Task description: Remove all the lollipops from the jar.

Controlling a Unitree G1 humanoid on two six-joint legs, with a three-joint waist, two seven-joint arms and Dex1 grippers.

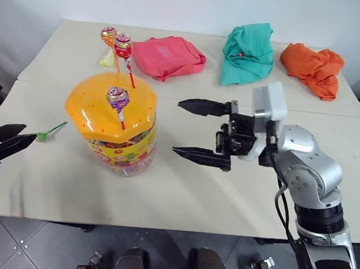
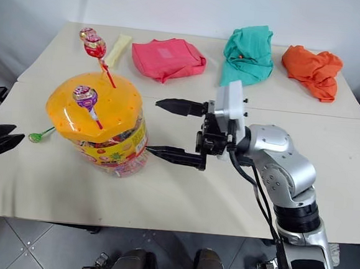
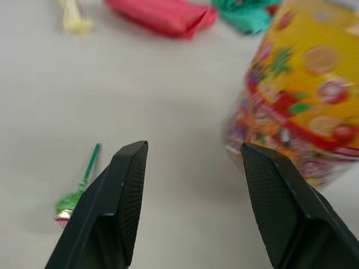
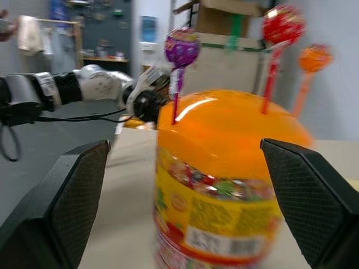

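I read the scene from the near edge of the worktop (image 1: 181,203) outward. My left gripper (image 1: 5,141) sits low at the near left corner, its fingers parted partway and nothing between them; the wrist view looks past them at bare worktop. Just beyond it lies the green-pink lollipop (image 1: 42,137), flat on the surface with its stick pointing away toward the jar (image 1: 118,143). I judge it has been set there as the drop spot, well clear of the jar so it cannot be knocked.

The jar stands upright left of centre, orange lid (image 1: 95,106) on. Three lollipops are planted by their sticks in the lid's holes: the purple lollipop (image 1: 117,95) nearest, the red lollipop (image 1: 123,45) and the orange lollipop (image 1: 108,35) at the far side. So one of four appears out, three remaining.

My right gripper (image 1: 188,128) is level beside the jar, pointing at it, fingers spread wide, holding and touching nothing; a gap shows between fingertips and jar. I take this as lining up for the next pull.

Further back lie a pale yellow packet (image 2: 117,48), a pink cloth (image 1: 167,56), a teal cloth (image 1: 247,54) and an orange cloth (image 1: 313,67), none involved
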